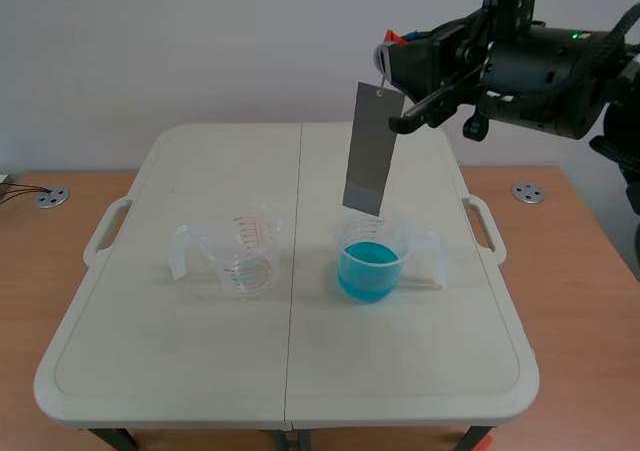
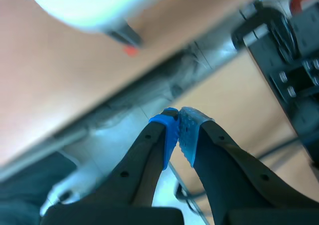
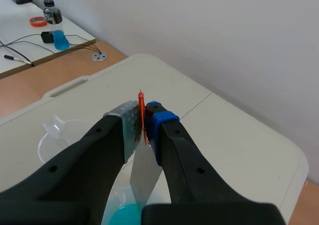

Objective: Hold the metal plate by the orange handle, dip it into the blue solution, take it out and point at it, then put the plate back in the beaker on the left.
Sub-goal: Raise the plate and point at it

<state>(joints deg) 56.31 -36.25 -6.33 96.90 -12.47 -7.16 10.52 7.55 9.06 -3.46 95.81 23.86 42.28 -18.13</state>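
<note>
My right pincer (image 3: 143,116) clamps the orange handle (image 3: 141,98). The metal plate (image 1: 369,151) hangs tilted above the blue solution (image 1: 369,268), so lowering it could clip the beaker (image 1: 398,239) rim.

No readable text; red scale (image 1: 251,241) on empty beaker (image 1: 222,261) illegible.

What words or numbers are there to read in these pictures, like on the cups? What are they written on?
Nothing here can actually be read.
Clear plastic beaker on the left: red scale marks, too small to read.
Clear beaker holding the blue solution: faint scale marks, too small to read.
Small dark-capped bottle on the far desk: label too small to read.
Grey metal plate: no writing visible.
</note>
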